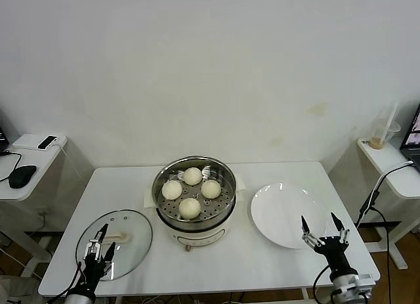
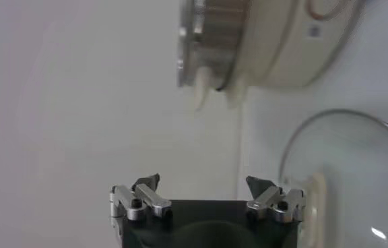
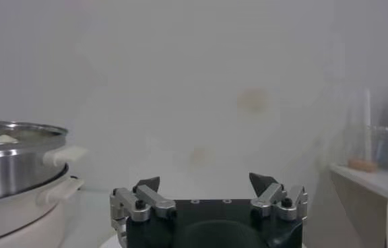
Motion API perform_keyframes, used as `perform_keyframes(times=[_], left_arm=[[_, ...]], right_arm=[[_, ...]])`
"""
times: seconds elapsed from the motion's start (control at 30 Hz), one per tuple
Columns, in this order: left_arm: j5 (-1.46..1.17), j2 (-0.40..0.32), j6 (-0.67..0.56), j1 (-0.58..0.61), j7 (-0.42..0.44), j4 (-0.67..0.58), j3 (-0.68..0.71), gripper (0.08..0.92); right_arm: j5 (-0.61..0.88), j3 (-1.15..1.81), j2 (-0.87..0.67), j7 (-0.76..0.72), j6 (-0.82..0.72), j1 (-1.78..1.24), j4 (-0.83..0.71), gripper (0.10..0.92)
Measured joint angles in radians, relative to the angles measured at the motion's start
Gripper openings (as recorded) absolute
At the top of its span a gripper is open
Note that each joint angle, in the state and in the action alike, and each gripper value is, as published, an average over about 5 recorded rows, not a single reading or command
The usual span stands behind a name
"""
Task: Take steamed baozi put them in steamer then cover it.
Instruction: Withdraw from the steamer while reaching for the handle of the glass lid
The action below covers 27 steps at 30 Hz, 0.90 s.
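Left gripper [image 2: 204, 189] spread wide; cover [image 2: 356, 175] beside it; steamer [image 2: 248, 40] beyond.

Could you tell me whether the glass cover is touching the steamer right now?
Apart. The head view shows the cover lying flat on the table to the left of the steamer, with a strip of bare white table between their rims.
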Motion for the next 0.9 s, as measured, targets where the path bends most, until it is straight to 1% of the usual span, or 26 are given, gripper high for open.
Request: perform_keyframes(times=[0.23, 0.9], left_arm=[[0.041, 0.011, 0.004, -0.014, 0.011, 0.03, 0.01, 0.823], [0.08, 0.05, 0.009, -0.134, 0.03, 0.193, 0.04, 0.823]], right_arm=[[0.0, -0.005, 0.015, 0.003, -0.009, -0.023, 0.024, 0.823], [-0.025, -0.011, 0.046, 0.003, -0.007, -0.064, 0.056, 0.823]])
